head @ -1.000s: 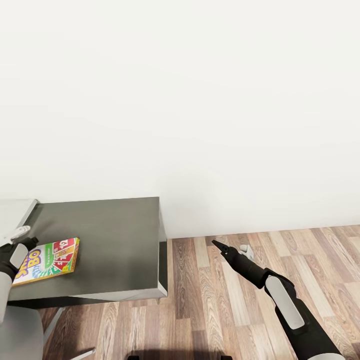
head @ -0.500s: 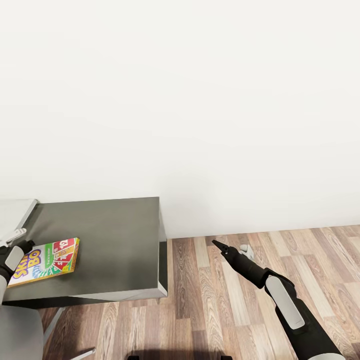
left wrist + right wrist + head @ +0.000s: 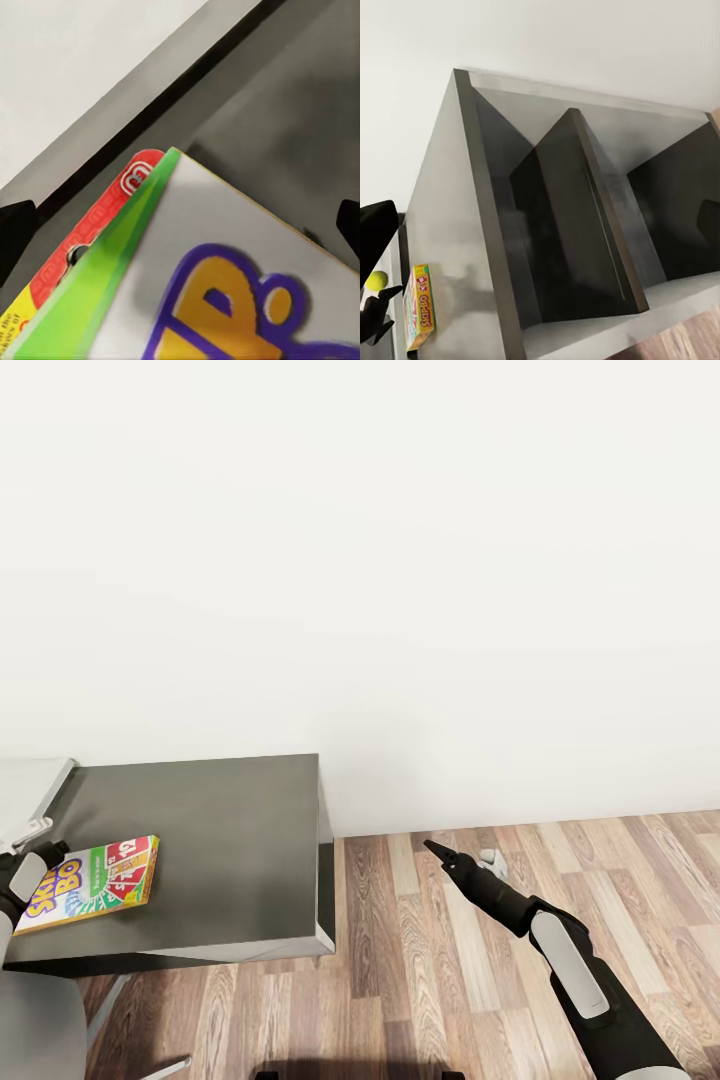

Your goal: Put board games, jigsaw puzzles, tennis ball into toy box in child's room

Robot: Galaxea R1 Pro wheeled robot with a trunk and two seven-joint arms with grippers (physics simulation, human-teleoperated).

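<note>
game (image 3: 90,883) flat on cabinet (image 3: 230,840) near its front-left corner | left end effector (image 3: 28,838) at its edge, grip can't tell | right end effector (image 3: 437,851) looks open, empty | risk: thin box slides off when nudged

Cabinet top (image 3: 230,840) lies bare right of the board game (image 3: 92,870); open floor (image 3: 430,960) around the right arm (image 3: 560,960).

My right wrist camera faced the dark cabinet (image 3: 562,225); at seven o'clock lay a board game (image 3: 418,307), a tennis ball (image 3: 376,281) beside it.
</note>
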